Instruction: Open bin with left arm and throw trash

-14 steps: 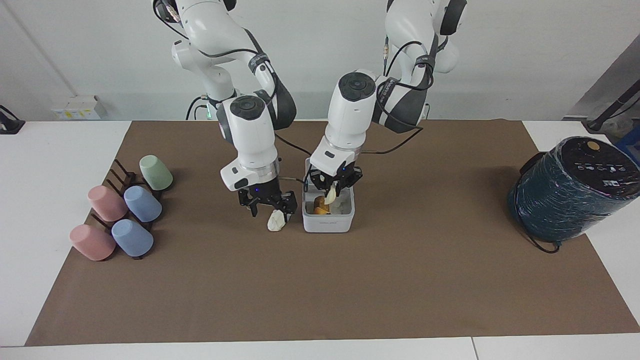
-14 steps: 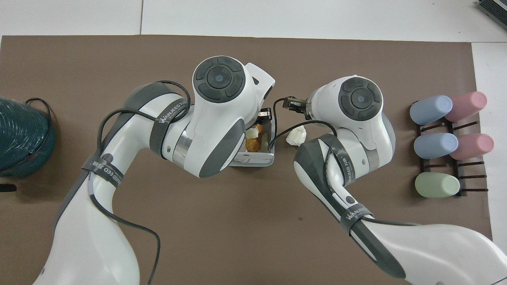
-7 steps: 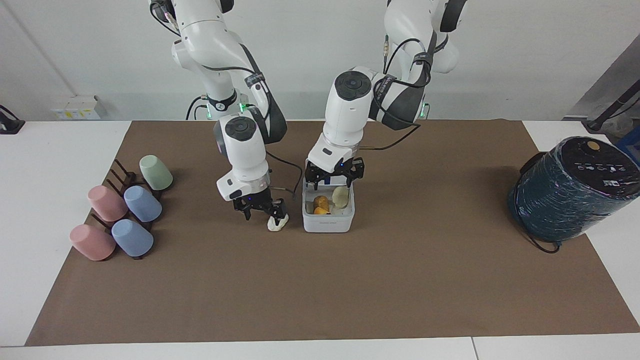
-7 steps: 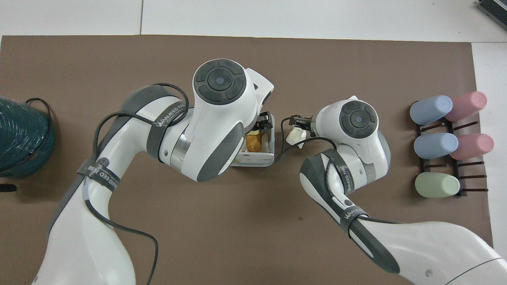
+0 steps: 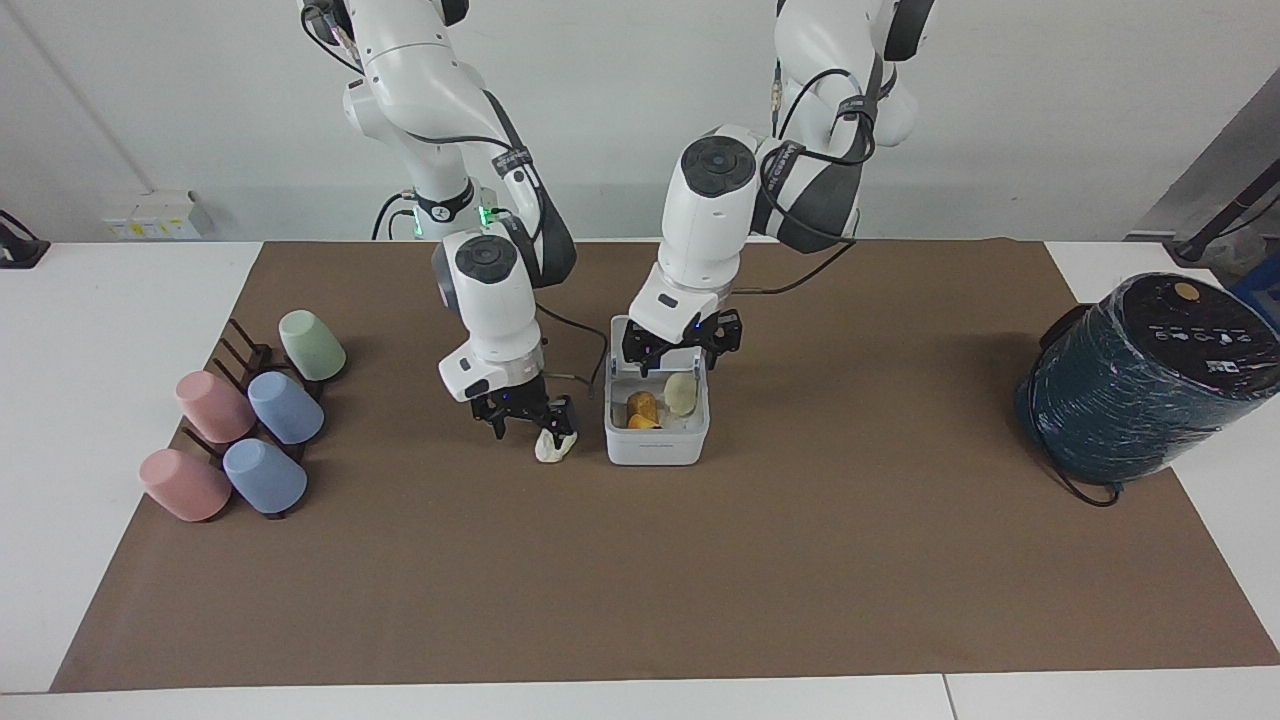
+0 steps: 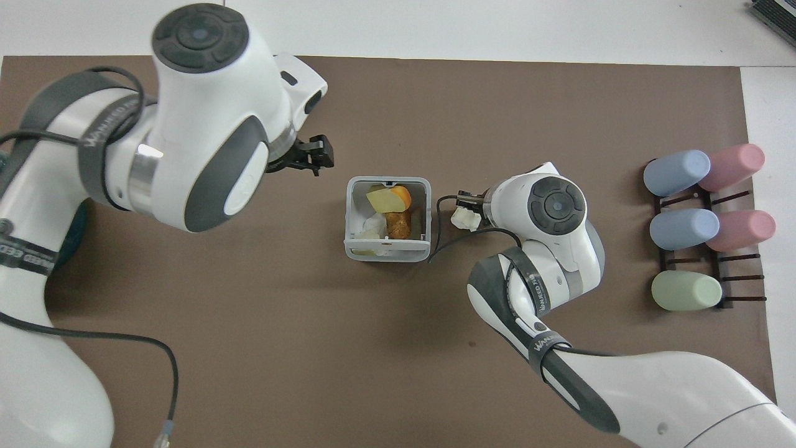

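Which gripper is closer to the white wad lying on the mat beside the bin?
Right. The right gripper is down at the white wad; the left gripper is off to one side of the bin.

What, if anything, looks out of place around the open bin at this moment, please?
One white wad lies on the mat beside the bin, under the right tool, while the other trash pieces are inside. The left tool hangs to one side of the bin.

Smooth plastic bin, matt mat.

The open bin holds trash, with a white wad beside it.
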